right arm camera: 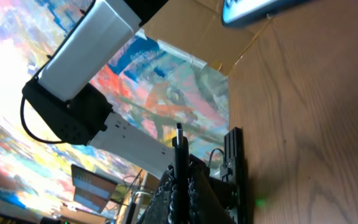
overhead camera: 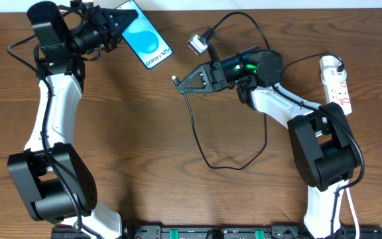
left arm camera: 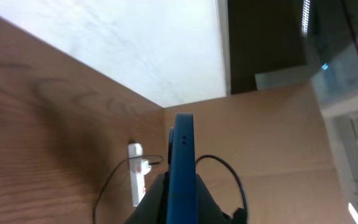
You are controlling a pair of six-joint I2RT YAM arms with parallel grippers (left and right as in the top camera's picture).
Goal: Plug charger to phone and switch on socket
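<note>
At the far left, the matte black left gripper [overhead camera: 121,23] has its jaws clamped on one end of the phone [overhead camera: 148,40] – a slim, glossy slab with a blue-and-white screen, angled across the grained wooden table [overhead camera: 144,133]. Toward the middle, the right gripper [overhead camera: 181,84] is pinched together on the charger [right arm camera: 179,146], whose thin straight tip pokes out beyond the fingers, its cable looping loosely over the wood. At the far right lies the socket [overhead camera: 337,83] – a white plastic strip with red marks.
</note>
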